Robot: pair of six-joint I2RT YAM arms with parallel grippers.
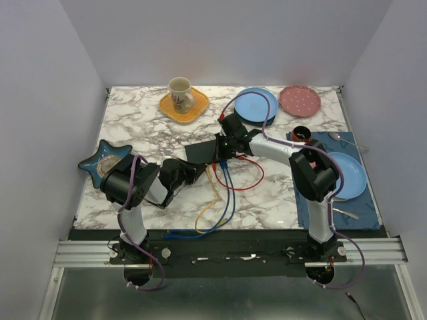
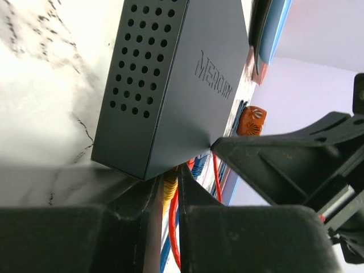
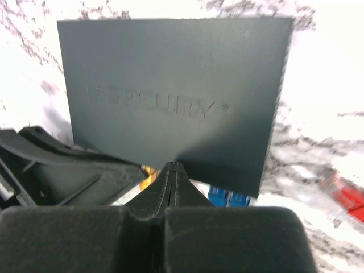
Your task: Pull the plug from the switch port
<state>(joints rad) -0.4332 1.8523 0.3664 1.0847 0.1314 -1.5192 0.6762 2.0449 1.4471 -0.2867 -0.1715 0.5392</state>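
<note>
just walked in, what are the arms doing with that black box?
Both arms are on the black switch mid-table. The right claw is shut, its tip against the switch's near edge, apparently steadying it. The left claw is closed around the yellow plug on the cabled edge. The plug is not yet pulled out, and blue plugs sit beside it.

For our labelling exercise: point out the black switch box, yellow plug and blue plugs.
black switch box (image 3: 176, 96), right wrist view, top face.
yellow plug (image 2: 169, 186), left wrist view, its body.
blue plugs (image 3: 219, 197), right wrist view, left plug's body.
</note>
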